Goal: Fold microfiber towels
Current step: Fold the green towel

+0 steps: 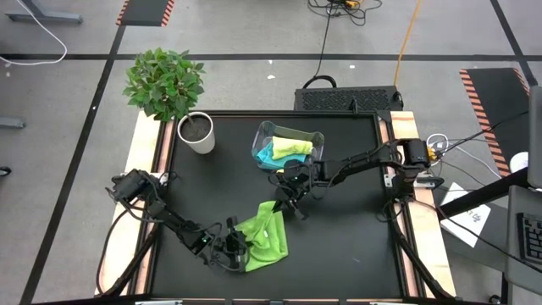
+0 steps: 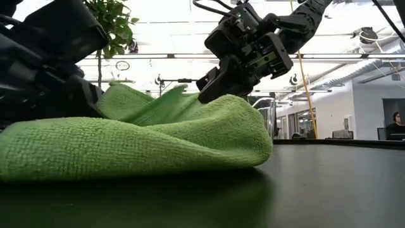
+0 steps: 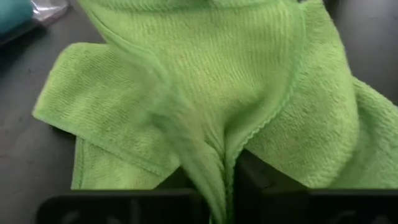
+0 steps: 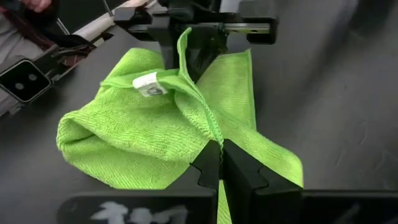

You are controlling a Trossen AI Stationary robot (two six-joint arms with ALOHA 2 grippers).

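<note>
The bright green microfiber towel (image 1: 264, 237) lies bunched on the black table (image 1: 347, 254) near its front edge, a little left of centre, with one corner drawn up toward the table's middle. The left arm reaches in low from the table's left side, elbow bent, and its left gripper (image 1: 230, 251) sits at the towel's near-left edge; in the left wrist view a fold of green cloth runs down between the two dark fingers (image 3: 261, 186), which stand narrow and pinch the hemmed edge. The right arm stretches from the right side across the table, wrist angled downward, and the right gripper (image 1: 288, 203) is at the towel's raised far corner. In the right wrist view its fingers (image 4: 239, 177) are pressed together on a thin edge of the towel (image 4: 155, 134), whose white label (image 4: 149, 84) faces up. From the low view the cloth (image 2: 126, 142) humps on the tabletop with the right gripper (image 2: 209, 95) nipping its upper ridge.

Behind, a clear plastic bin (image 1: 286, 146) holds a pale yellow-green towel (image 1: 292, 146) and a turquoise blue towel (image 1: 269, 155). A potted plant (image 1: 169, 89) in a white pot stands at the far left corner
</note>
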